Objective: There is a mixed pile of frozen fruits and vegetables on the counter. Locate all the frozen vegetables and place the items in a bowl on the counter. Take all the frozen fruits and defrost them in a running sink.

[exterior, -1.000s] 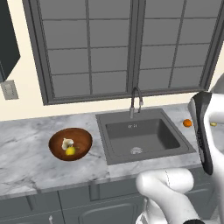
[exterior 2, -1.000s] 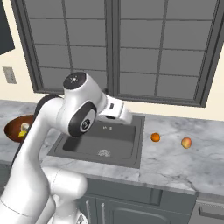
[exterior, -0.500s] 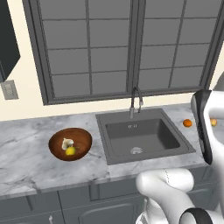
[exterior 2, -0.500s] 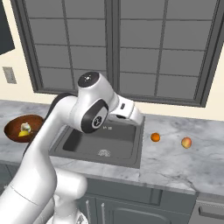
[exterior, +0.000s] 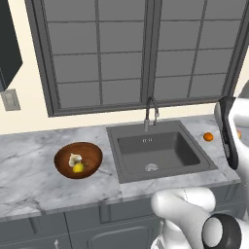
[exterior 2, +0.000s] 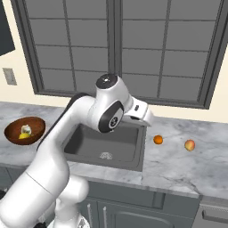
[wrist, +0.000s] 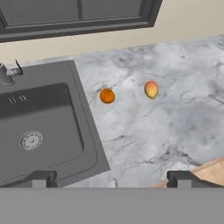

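In the hand view an orange ball (wrist: 107, 96) and an orange-red peach-like ball (wrist: 151, 89), the frozen fruits, lie apart on the marble counter (wrist: 144, 131) right of the sink (wrist: 39, 127). My gripper (wrist: 113, 178) hangs open above the sink's right rim, nothing between its fingertips (wrist: 41, 178), well short of both balls. From the right base view the orange ball (exterior 2: 158, 140) and the peach-like ball (exterior 2: 189, 145) sit beyond my hand. The brown bowl (exterior: 94, 155) left of the sink holds the vegetables: a whitish lump (exterior: 74, 158) and a yellow piece (exterior: 78, 168).
A curved dark faucet (exterior: 151, 113) stands at the back of the sink, whose pale drain (wrist: 30, 140) is dry. A window and wall run behind the counter. A pale wooden surface (wrist: 210, 173) shows at the lower right of the hand view.
My arm has swung right, from over the sink's middle to its right rim, closer to the two fruits. The gripper stayed open. Nothing on the counter moved.
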You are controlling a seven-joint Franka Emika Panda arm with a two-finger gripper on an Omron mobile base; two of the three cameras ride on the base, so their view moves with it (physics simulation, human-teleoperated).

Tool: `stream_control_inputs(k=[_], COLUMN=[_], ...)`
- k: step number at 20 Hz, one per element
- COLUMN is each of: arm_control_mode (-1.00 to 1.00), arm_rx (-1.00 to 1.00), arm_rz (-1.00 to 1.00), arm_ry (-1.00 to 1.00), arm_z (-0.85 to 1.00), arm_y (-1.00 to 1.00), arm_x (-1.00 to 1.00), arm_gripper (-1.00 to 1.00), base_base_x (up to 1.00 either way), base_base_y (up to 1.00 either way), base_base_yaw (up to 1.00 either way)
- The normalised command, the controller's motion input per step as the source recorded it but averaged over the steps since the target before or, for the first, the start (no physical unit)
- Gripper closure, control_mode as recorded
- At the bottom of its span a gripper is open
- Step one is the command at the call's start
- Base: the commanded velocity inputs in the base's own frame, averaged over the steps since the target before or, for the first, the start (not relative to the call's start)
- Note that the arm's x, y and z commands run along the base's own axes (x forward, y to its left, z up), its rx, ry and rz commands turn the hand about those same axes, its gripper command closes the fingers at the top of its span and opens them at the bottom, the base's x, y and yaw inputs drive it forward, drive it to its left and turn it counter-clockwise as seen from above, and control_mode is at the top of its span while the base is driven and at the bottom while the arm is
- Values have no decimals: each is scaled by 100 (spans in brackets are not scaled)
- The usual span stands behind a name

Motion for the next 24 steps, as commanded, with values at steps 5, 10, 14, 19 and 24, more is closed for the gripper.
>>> stream_control_inputs(k=[5,10,14,19,24], arm_control_mode=[-100,-100,-100,-100,-100], arm_rx=[11,1,0,0,0], arm_rz=[0,0,0,0,0], arm_ry=[3,0,0,0,0], arm_z=[-12,-19,-34,-33,-22], arm_y=[-23,-11,-2,0,-6], arm_x=[27,24,31,28,21], arm_gripper=[-100,-100,-100,-100,-100], base_base_x=[0,0,0,0,0], base_base_y=[0,0,0,0,0], base_base_yaw=[0,0,0,0,0])
